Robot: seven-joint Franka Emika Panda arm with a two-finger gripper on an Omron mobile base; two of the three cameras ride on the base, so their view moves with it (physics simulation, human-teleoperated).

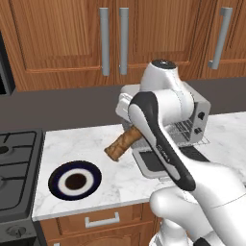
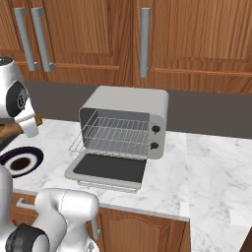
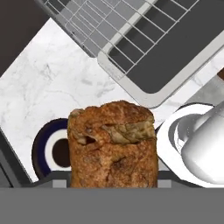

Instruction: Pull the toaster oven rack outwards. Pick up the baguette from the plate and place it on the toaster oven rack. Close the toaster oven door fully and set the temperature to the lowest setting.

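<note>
We see the baguette (image 1: 123, 142) lifted clear of the marble desk (image 1: 120, 178), held at a slant in the air between the plate (image 1: 75, 180) and the toaster oven (image 2: 129, 123). In the hand view its crusty end (image 3: 112, 144) rises right at the bottom of the picture where the finger tips sit, so we take the pincer (image 1: 137, 130) to be clamped on the baguette, though the arm hides the fingers themselves in the left base view. The plate lies bare on the desk near the stove (image 1: 17, 168), well apart from the oven. The toaster oven door (image 2: 109, 170) hangs open, folded down flat onto the desk in front of the cavity. The toaster oven rack (image 2: 112, 136) is drawn outwards, its front edge jutting past the cavity over the door. Two dark knobs (image 2: 155, 137) sit on the oven's right face.
</note>
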